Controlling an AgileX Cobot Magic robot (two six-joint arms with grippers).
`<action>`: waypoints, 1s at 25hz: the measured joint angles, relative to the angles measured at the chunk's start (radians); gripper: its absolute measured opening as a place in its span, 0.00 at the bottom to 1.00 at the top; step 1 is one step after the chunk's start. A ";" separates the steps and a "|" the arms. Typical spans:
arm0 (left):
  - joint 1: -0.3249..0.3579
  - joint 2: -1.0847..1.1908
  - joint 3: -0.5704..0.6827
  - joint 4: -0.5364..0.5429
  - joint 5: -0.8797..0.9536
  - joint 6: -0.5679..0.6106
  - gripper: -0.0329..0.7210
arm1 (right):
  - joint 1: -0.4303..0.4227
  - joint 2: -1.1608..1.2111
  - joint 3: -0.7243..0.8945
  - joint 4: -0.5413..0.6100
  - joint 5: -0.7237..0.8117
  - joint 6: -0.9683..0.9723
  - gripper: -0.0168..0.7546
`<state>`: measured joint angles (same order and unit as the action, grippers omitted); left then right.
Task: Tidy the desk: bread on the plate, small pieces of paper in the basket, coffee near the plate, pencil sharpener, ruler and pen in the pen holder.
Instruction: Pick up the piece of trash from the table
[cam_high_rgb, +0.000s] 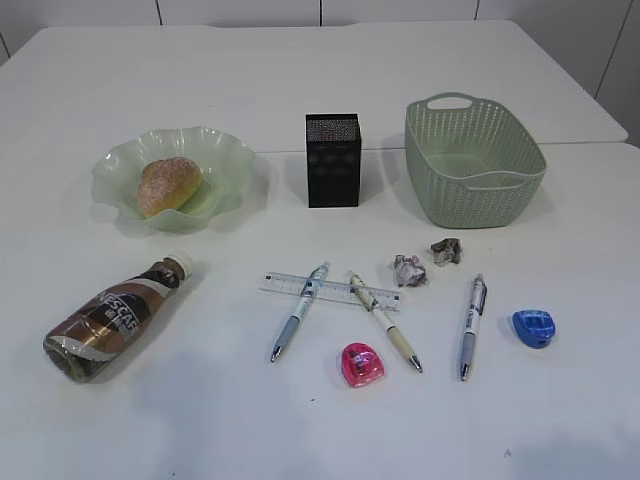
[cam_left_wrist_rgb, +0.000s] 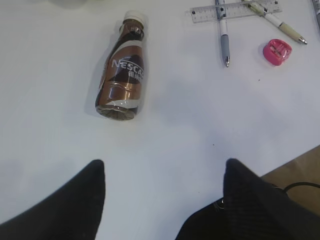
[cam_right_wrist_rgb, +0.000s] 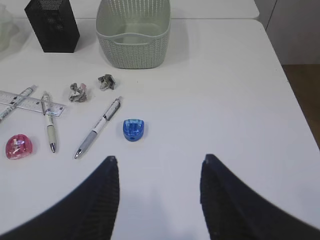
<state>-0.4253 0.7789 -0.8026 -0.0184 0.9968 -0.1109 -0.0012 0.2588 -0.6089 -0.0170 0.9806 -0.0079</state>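
Desk scene: my left gripper (cam_left_wrist_rgb: 162, 172) and right gripper (cam_right_wrist_rgb: 157, 167) hover wide apart, empty. Bread (cam_high_rgb: 168, 185) already on plate (cam_high_rgb: 230, 150). Coffee (cam_high_rgb: 112, 320) lies sideways, likely rolls if nudged; ruler (cam_high_rgb: 335, 290) pinned under two pens, risks dragging them.

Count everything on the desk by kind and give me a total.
Pens: 3
Pencil sharpeners: 2
Paper scraps: 2
Ruler: 1
Coffee: 1
Bread: 1
Plate: 1
Pen holder: 1
Basket: 1
Total: 13
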 joint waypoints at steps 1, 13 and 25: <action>0.000 -0.015 0.005 0.000 -0.002 0.000 0.73 | 0.000 0.052 -0.025 0.005 -0.006 0.000 0.56; -0.002 -0.064 0.029 -0.037 -0.013 0.000 0.71 | 0.000 0.566 -0.264 0.078 -0.026 -0.030 0.56; -0.002 -0.064 0.030 -0.066 -0.045 0.000 0.70 | 0.000 0.981 -0.411 0.128 -0.021 -0.030 0.56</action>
<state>-0.4272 0.7145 -0.7729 -0.0842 0.9513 -0.1109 -0.0012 1.2398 -1.0195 0.1108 0.9591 -0.0380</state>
